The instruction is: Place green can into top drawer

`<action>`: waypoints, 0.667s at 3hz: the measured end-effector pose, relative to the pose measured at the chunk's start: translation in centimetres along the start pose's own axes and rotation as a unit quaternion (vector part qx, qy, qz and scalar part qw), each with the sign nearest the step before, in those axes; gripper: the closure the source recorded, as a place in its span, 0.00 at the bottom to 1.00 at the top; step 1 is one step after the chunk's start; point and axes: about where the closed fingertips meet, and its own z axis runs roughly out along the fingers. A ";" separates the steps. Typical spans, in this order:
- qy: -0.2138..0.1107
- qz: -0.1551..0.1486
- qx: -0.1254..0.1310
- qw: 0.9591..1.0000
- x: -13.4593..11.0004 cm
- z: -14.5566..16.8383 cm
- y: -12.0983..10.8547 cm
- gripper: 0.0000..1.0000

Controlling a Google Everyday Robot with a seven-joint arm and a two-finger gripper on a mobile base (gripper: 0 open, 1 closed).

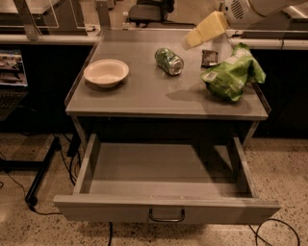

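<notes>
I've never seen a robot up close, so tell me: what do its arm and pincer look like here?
The arm shows at the upper right: a smooth, rounded white shell with a round patch of dark vent holes near its end. The pincer is a pale yellow wedge tapering to a tip, above the table just beyond the green can. No cables or markings show.
</notes>
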 end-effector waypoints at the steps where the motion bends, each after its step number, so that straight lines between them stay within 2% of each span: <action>1: 0.044 0.009 -0.006 0.999 1.0 4.3 -0.5 0.00; 2: 0.072 -0.011 -0.036 0.997 2.6 5.6 0.6 0.00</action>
